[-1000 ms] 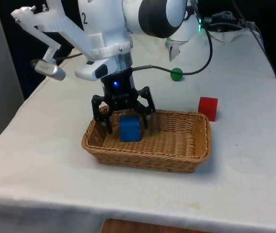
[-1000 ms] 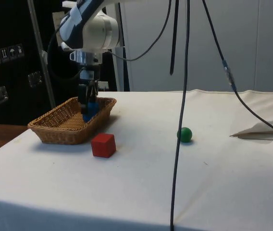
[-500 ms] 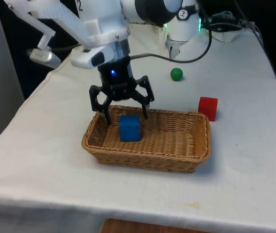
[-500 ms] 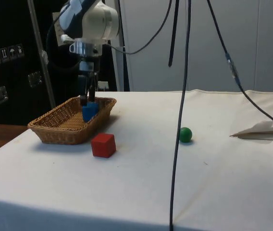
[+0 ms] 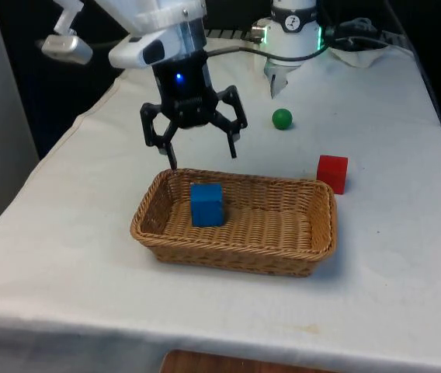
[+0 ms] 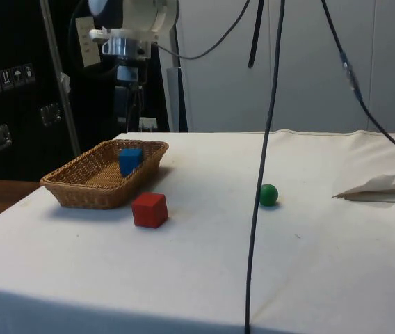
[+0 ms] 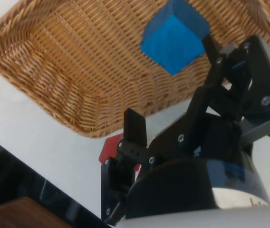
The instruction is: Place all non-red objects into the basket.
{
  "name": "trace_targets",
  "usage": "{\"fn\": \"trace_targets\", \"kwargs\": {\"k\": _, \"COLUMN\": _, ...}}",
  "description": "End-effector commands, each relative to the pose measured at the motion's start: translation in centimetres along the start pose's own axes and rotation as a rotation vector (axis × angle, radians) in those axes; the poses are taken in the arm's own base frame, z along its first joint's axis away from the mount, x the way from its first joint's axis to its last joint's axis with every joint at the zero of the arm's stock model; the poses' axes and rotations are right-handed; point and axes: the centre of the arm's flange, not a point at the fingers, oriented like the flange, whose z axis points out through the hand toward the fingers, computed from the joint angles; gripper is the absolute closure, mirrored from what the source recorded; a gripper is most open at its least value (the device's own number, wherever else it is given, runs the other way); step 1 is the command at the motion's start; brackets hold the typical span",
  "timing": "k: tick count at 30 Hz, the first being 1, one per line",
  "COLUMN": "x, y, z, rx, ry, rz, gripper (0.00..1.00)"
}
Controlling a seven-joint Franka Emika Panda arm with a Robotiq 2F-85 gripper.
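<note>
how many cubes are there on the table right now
2. The blue cube sits inside the basket; the red cube stands on the cloth just outside it, toward the front view's right.

The basket (image 5: 314, 233) is looking like rough woven straw. A soft white cloth (image 5: 73, 233) is covering the counter. The blue block (image 5: 206, 204) is looking smooth.

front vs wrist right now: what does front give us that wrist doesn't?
Front view alone: the green ball on the cloth beyond the basket, and the open gripper hanging empty above the basket's far rim. Wrist view alone: a dark strip past the table's edge. Both: the blue cube lying in the wicker basket, the red cube outside it on the cloth, and a wooden surface past the table's edge.
</note>
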Motion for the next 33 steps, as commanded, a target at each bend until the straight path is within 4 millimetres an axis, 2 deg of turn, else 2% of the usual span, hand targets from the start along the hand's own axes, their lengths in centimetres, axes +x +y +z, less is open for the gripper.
{"fn": "trace_targets", "kwargs": {"k": 1, "x": -0.1, "y": -0.2, "z": -0.6, "rx": -0.009, "ry": -0.006, "rz": 0.0, "gripper": 0.0}}
{"fn": "trace_targets", "kwargs": {"k": 3, "x": -0.3, "y": -0.4, "z": -1.4, "rx": -0.013, "ry": -0.006, "rz": -0.002, "gripper": 0.0}}
{"fn": "trace_targets", "kwargs": {"k": 4, "x": -0.1, "y": -0.3, "z": -1.0, "rx": -0.004, "ry": 0.0, "rz": -0.005, "gripper": 0.0}}
{"fn": "trace_targets", "kwargs": {"k": 5, "x": -0.4, "y": -0.5, "z": -1.8, "rx": -0.013, "ry": -0.007, "rz": -0.003, "gripper": 0.0}}
{"fn": "trace_targets", "kwargs": {"k": 13, "x": -1.6, "y": -0.9, "z": -4.3, "rx": -0.014, "ry": -0.01, "rz": -0.01, "gripper": 0.0}}
{"fn": "trace_targets", "kwargs": {"k": 33, "x": -4.2, "y": -1.3, "z": -7.0, "rx": -0.032, "ry": -0.044, "rz": -0.015, "gripper": 0.0}}
